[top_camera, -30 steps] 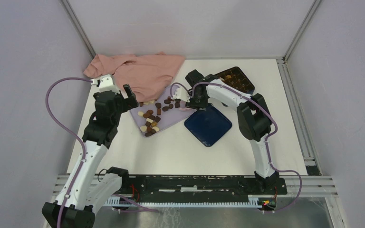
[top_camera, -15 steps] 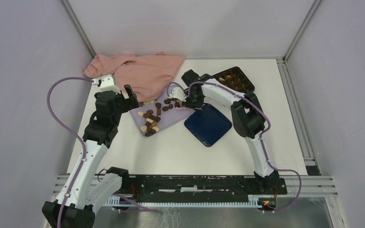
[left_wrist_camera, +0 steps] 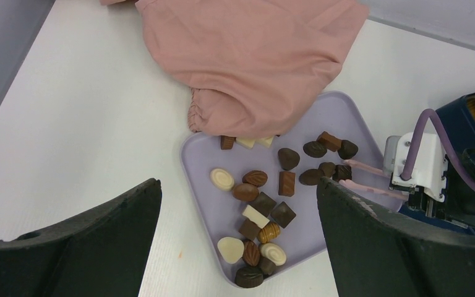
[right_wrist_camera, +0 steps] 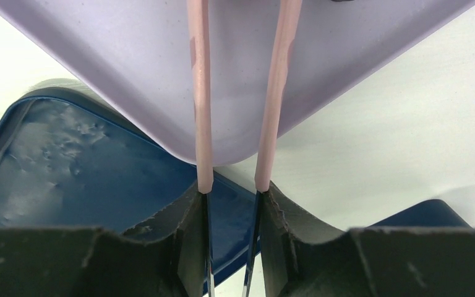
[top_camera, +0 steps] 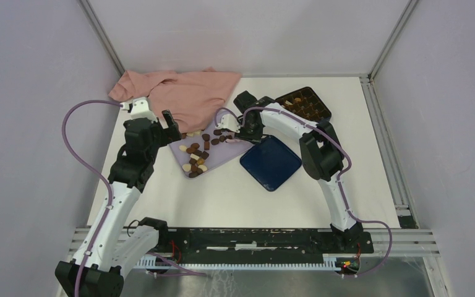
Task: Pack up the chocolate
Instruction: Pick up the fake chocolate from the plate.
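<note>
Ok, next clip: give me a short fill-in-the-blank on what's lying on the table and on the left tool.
The chocolate lies loose on the lilac tray, whose far edge a ____ cloth covers.
The left tool hangs over the tray with its jaws ____.
The dark blue grid box stands near the far ____ corner of the table.
Missing words: pink; open; right.
</note>
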`<state>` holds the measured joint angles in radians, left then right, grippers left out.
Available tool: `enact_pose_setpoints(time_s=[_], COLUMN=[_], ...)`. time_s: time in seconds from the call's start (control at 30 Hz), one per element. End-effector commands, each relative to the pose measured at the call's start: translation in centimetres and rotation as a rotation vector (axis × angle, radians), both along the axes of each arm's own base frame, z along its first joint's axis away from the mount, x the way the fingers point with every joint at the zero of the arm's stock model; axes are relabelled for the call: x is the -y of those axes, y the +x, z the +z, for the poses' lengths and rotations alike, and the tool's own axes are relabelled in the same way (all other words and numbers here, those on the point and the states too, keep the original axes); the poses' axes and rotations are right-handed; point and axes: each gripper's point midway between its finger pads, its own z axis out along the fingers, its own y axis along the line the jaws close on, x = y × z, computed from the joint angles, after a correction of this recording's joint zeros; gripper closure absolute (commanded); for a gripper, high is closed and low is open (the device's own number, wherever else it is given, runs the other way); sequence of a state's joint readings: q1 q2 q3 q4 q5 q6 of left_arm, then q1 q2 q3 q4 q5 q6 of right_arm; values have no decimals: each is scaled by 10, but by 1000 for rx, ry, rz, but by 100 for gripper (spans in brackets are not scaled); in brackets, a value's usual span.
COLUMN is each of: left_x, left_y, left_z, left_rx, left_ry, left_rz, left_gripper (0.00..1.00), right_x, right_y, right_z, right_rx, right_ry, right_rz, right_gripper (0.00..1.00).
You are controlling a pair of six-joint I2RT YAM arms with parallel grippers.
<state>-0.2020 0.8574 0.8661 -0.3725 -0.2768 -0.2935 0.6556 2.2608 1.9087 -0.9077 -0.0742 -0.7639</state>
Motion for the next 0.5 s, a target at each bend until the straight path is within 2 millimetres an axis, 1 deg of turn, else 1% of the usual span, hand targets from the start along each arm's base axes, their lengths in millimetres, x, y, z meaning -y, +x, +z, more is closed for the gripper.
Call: enact_pose_setpoints(time_s=[0.0,0.23,0.47], left_x=[0,0,0], left_y=[2,2,2], left_z=[5,4,5], left_rx=[16,16,18], left_ry=[35,33,32], left_rz=[-26,-27,-28], left_gripper=[0,0,0], right_x=[-5,-3,-6], right_y=[4,1,-1], right_z=[21,32,47], right_rx=[41,54,61], right_ry=[28,40,89], right_rz=[1,2,9], right_gripper=[69,76,81])
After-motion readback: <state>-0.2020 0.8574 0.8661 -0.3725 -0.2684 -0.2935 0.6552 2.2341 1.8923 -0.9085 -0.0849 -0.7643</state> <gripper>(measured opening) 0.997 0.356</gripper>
